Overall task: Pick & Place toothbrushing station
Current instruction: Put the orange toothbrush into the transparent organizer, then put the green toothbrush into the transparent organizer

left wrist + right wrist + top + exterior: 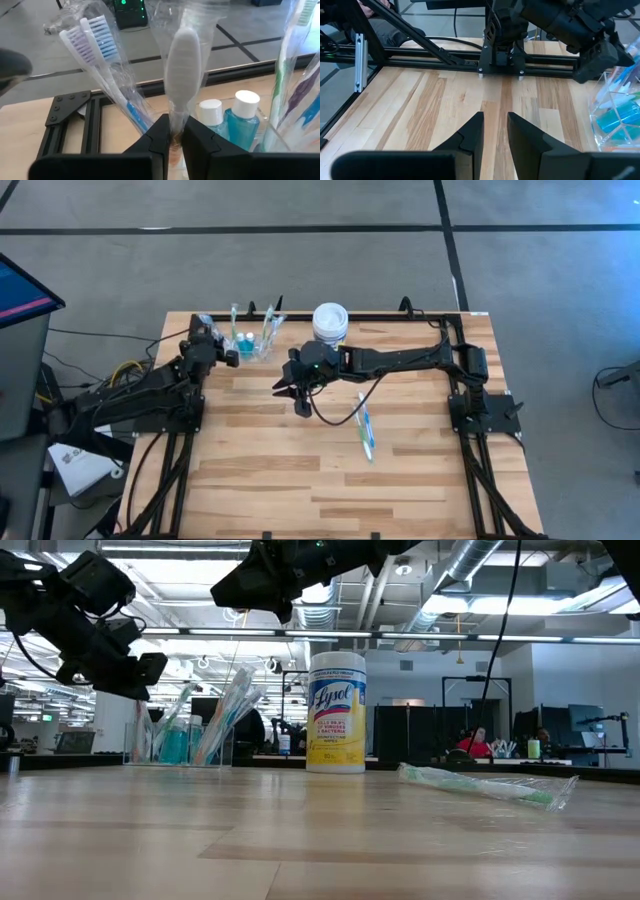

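Even, bright overhead light from ceiling strips [180, 632] leaves the worktop [330, 470] nearly shadowless. Glare streaks the toothbrush wrappers [182, 30]; the nearest worktop boards under the tub [336, 712] look perhaps slightly blurred.

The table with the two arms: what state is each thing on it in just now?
clear cup: upright, holding wrapped toothbrushes and teal tubes.
wrapped toothbrush: upright, pinched by the left gripper.
loose toothbrush: lying flat on the table, wrapped, untouched.
wipes tub: upright, lid shut.
right gripper: a little open, empty, above bare wood.
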